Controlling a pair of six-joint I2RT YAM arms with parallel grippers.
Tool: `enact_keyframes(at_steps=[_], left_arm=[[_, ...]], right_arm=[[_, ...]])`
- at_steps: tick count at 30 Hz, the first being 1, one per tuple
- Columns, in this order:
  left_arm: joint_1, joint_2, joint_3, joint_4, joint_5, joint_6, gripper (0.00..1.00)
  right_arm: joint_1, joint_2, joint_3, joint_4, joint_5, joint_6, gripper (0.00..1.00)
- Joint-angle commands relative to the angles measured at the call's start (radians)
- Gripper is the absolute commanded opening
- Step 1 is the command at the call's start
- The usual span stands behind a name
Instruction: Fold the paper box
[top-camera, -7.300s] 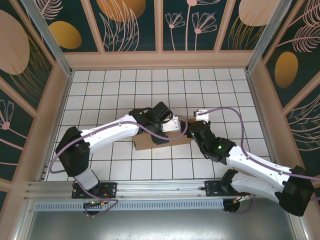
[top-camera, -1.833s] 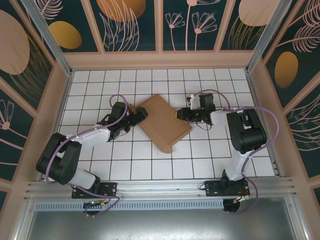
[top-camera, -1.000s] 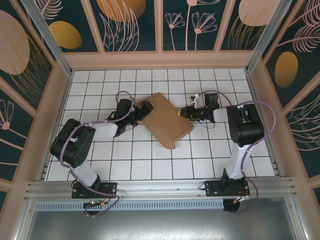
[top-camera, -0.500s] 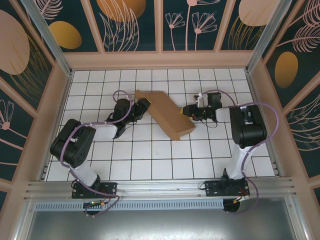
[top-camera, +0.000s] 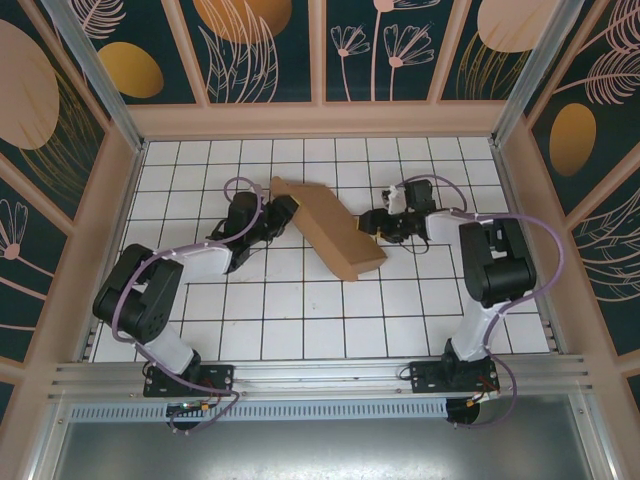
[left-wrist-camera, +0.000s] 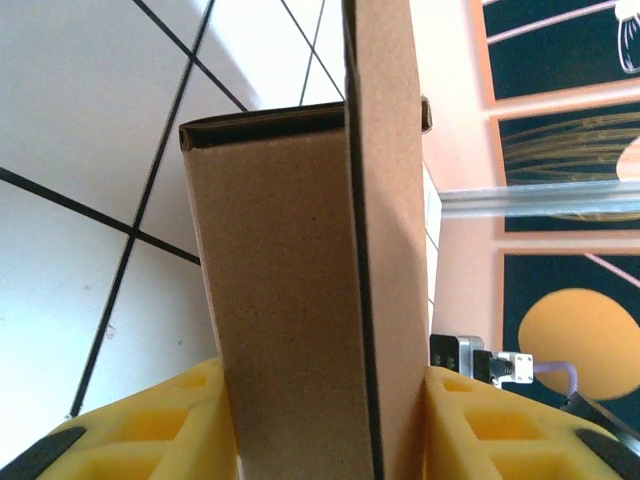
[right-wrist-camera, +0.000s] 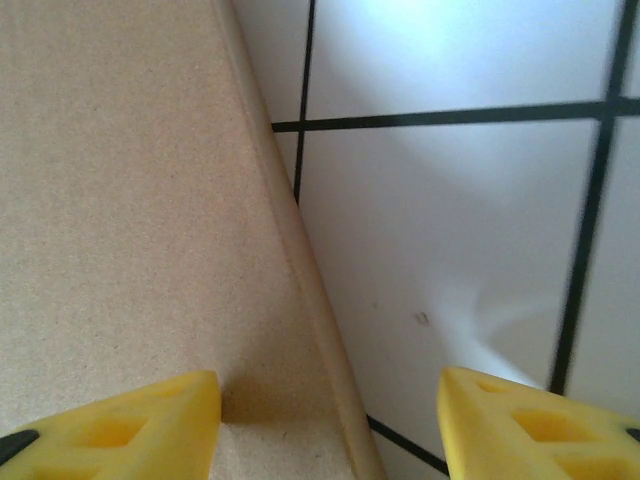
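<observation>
box status: plain brown cardboard paper box is out mid-way over the white tiled table, between the arms, long axis diagonal from far-left to near-right. left gripper is clamped on the far-left end. right gripper has its jaws apart, straddling the right long edge — probably the next side to pinch.

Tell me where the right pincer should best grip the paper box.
I would grip the paper box at its thin right-hand long edge, coming from the right: that edge lies between the right pincer's open fingers. The left pincer holds the opposite end.
</observation>
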Motion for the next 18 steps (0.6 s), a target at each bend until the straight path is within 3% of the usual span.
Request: enact_keyframes(at_steps=[1,6,8,10,13,18], left_arm=[[-0.014,-0.075,0.045,-0.009,-0.016,-0.053,0.36],[-0.029,-0.167,0.055,-0.103,-0.050,-0.067,0.42],[-0.033,-0.197,0.055,-0.127,-0.063,-0.067,0.49],[-0.033,-0.212,0.061,-0.150,-0.071,-0.060,0.58],[-0.033,-0.212,0.080,-0.186,-0.088,-0.022,0.63],[-0.033,-0.218,0.065,-0.169,-0.075,-0.014,0.64]], right_arm=[[0.068,0.085,0.051,-0.098,-0.016,-0.056,0.59],[0.153,0.167,0.179,-0.176,-0.136,-0.123,0.59],[0.165,0.200,0.227,-0.204,-0.149,-0.137,0.58],[0.167,0.223,0.261,-0.220,-0.150,-0.141,0.57],[0.166,0.236,0.301,-0.236,-0.136,-0.149,0.57],[0.169,0.213,0.328,-0.257,-0.088,-0.168,0.57]])
